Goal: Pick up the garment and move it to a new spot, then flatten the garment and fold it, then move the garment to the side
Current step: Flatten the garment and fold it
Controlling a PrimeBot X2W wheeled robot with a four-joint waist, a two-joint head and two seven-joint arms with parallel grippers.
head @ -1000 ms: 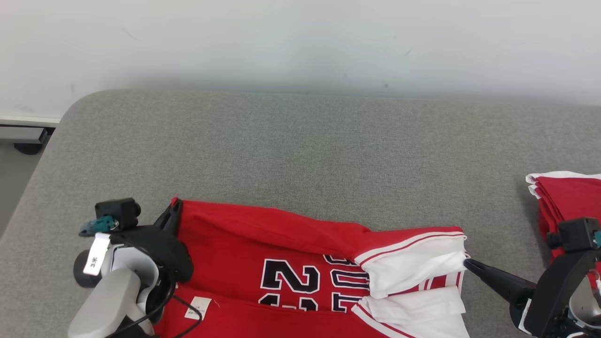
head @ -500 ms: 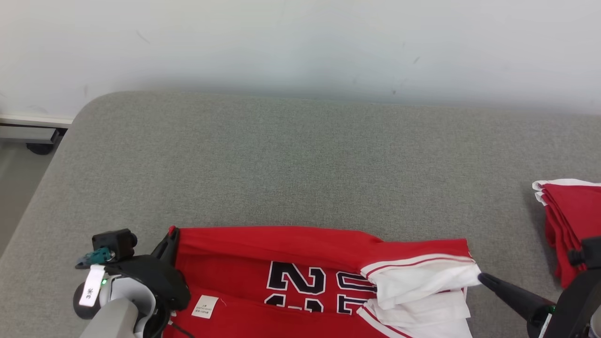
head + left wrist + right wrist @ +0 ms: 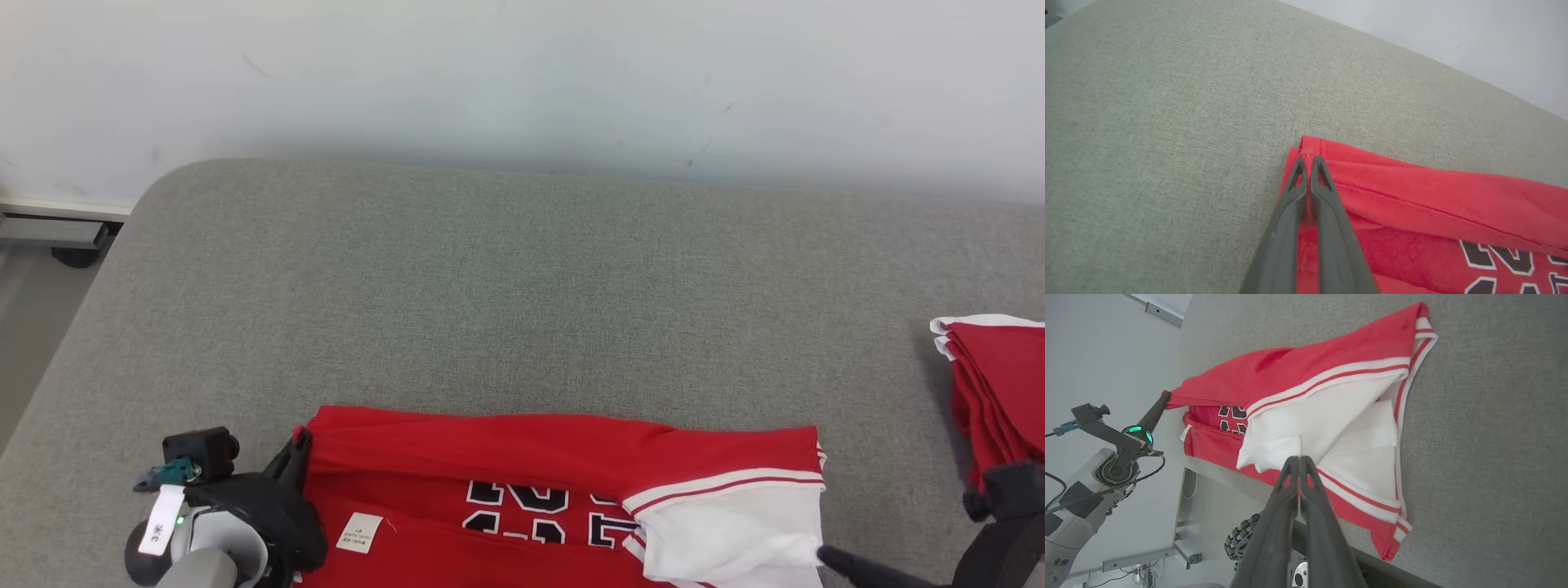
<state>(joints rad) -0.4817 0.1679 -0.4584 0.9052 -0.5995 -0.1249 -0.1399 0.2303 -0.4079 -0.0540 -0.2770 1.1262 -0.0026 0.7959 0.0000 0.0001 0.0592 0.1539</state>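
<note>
On the table (image 3: 522,286), left tool (image 3: 1308,161) and right tool (image 3: 1299,459) pinch the garment (image 3: 490,445).

The head camera looks forward and down over the grey table (image 3: 522,286) toward the wall (image 3: 522,73); both wrist cameras sit low and close at opposite ends — all three share the red garment (image 3: 490,445).

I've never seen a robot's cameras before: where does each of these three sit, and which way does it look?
Head view: on the head, looking down at the grey fabric-covered table and red-and-white numbered jersey; left arm lower left, right arm lower right.
Left wrist view: looks along the left jaws, shut on the jersey's red corner.
Right wrist view: looks along the right jaws, shut on its white cloth.
Shared: head and right wrist views both show the left arm.
</note>
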